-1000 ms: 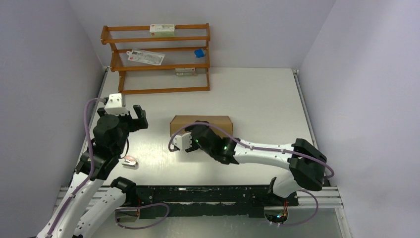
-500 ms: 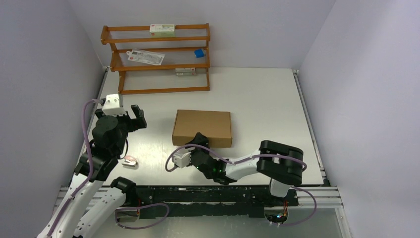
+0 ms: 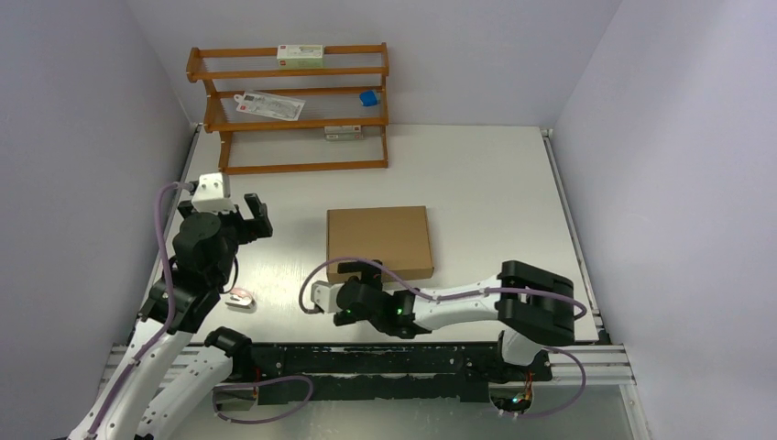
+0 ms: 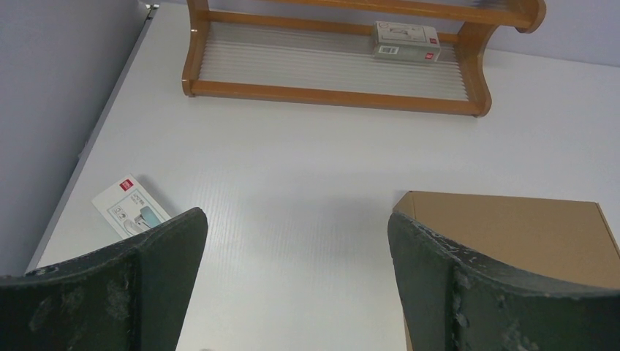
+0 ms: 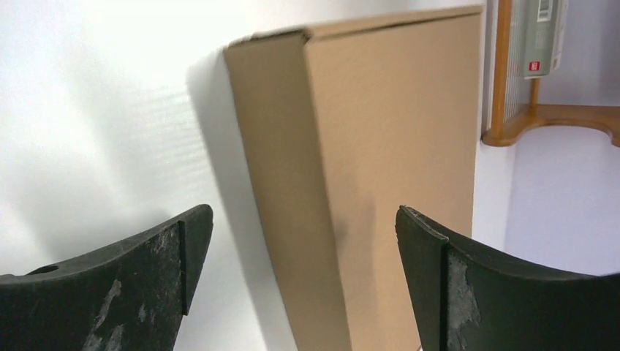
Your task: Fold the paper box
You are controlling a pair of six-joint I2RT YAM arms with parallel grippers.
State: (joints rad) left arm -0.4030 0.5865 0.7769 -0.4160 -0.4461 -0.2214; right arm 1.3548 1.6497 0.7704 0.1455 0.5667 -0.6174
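Behind R fingers: box edge.

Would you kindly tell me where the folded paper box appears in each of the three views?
Top external: paper box mid-frame, lying flat.
Left wrist: box at lower right.
Right wrist: box at centre, running top to bottom.
Shared landmark: the orange-brown wooden rack, beyond the box.

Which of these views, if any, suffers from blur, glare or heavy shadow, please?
Top external: even, soft light, the paper box crisp. Right wrist: the table washes out to white at upper left, the box throws a soft shadow to its left, its near end slightly blurred. Left wrist: clear, no glare.
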